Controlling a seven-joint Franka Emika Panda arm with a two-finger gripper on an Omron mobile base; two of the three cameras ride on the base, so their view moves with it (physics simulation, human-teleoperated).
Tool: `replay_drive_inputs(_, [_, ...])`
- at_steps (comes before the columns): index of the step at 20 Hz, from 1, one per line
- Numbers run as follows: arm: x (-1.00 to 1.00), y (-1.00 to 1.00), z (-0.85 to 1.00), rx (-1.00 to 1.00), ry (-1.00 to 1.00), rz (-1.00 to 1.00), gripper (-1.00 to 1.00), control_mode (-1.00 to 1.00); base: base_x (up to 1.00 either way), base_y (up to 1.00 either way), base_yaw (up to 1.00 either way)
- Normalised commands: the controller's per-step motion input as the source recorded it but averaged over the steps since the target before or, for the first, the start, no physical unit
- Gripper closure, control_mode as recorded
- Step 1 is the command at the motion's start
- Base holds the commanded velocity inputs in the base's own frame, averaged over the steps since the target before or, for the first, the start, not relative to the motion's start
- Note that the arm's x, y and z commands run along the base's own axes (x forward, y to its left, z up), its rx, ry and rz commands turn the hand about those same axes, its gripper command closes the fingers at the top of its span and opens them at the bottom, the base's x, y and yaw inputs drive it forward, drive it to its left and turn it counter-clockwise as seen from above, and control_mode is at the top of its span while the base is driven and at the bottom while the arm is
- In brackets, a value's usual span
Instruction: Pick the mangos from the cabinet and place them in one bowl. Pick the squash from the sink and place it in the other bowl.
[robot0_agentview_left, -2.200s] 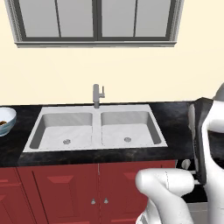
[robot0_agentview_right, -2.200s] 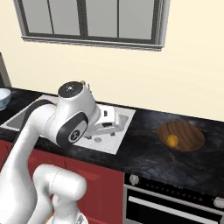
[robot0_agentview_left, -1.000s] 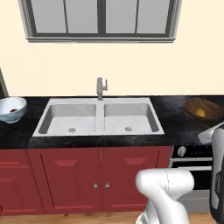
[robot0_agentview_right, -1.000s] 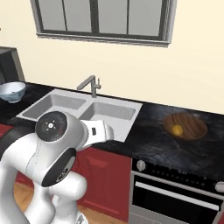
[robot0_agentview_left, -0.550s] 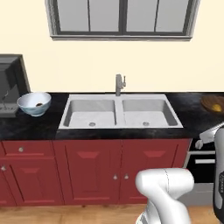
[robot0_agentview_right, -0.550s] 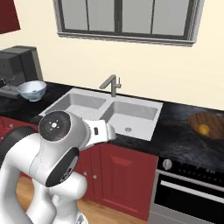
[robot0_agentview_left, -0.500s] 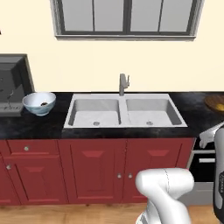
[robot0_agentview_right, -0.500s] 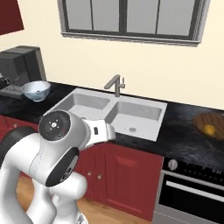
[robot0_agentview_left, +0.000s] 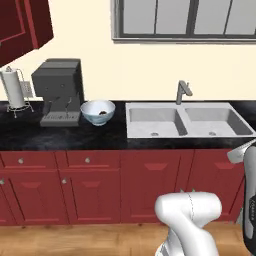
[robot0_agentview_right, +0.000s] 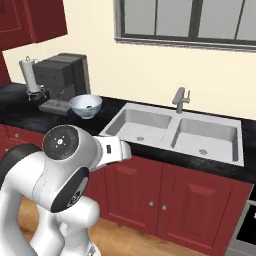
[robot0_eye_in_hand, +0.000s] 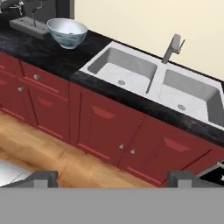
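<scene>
The pale bluish-white bowl (robot0_agentview_left: 98, 111) (robot0_agentview_right: 85, 106) (robot0_eye_in_hand: 66, 31) stands on the black counter between the coffee machine and the sink, with a small orange-brown lump (robot0_agentview_right: 89, 106) lying in it. The pale grey double sink (robot0_agentview_left: 186, 120) (robot0_agentview_right: 176, 131) (robot0_eye_in_hand: 151, 78) has both basins bare. The dark red wall cabinet (robot0_agentview_left: 24, 25) (robot0_agentview_right: 34, 19) hangs at the upper left; its inside is hidden. My gripper (robot0_eye_in_hand: 114, 178) is open with nothing between its fingers, held well back from the counter and aimed at the lower cabinet doors below the sink.
A dark coffee machine (robot0_agentview_left: 59, 91) and a paper towel roll (robot0_agentview_left: 12, 88) stand left of the bowl. Red drawers and doors (robot0_agentview_left: 90, 185) run under the counter, with wooden floor (robot0_eye_in_hand: 39, 148) in front. A stove corner (robot0_agentview_right: 246, 225) is at the far right.
The whole picture has shifted: the base has backed away and moved left. The sink slid right in the views; the coffee machine, towel roll and wall cabinet came into view.
</scene>
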Motion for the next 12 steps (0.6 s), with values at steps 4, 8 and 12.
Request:
replay_drive_inputs(4, [0.00,0.00,0.00,0.00,0.00,0.00,-1.00,1.00,-0.21,1.00,-0.09])
replay_drive_inputs(8, [0.00,0.00,0.00,0.00,0.00,0.00,-1.00,1.00,-0.19,1.00,-0.13])
replay_drive_inputs(12, [0.00,0.00,0.00,0.00,0.00,0.00,-1.00,1.00,-0.12,1.00,-0.15])
